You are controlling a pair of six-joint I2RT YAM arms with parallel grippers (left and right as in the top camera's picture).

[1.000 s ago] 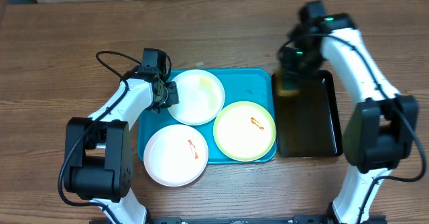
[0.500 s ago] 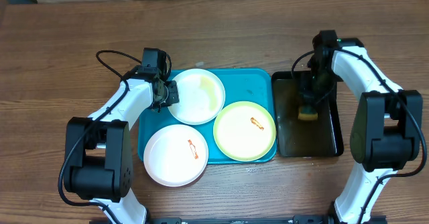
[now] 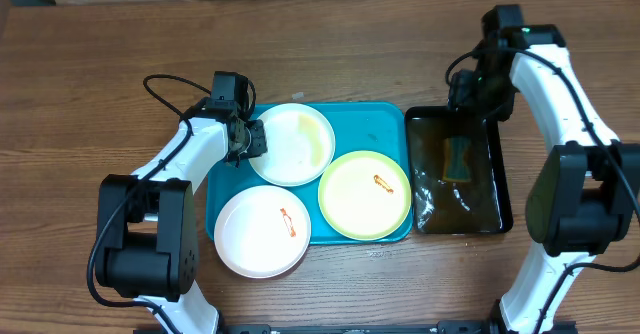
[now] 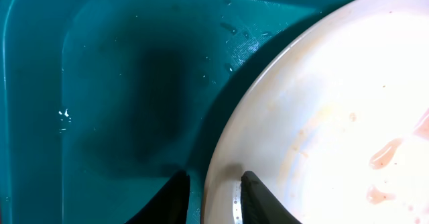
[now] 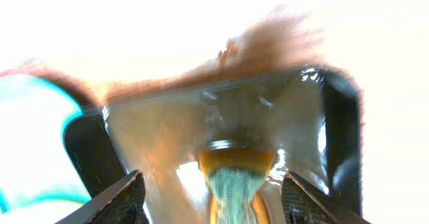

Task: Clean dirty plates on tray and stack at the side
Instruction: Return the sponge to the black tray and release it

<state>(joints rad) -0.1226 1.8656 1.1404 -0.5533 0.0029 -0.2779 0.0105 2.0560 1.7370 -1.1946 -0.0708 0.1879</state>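
Plates (image 3: 365, 194): three, all on tray (image 3: 385, 119).
Left gripper (image 4: 214, 198): fingers narrow, astride back plate (image 3: 295, 144) rim, seemingly loose, placed to steady it.
Right gripper (image 5: 218, 197): wide, empty, right of tray.
Sponge (image 3: 456, 160): lying in black tray (image 3: 497, 174); I judge it is soaking.

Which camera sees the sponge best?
The overhead view: the sponge lies whole in the black tray. The right wrist view catches it, but glary, blurred and cut off at the bottom. The left wrist view misses it, showing a plate and the turquoise tray.
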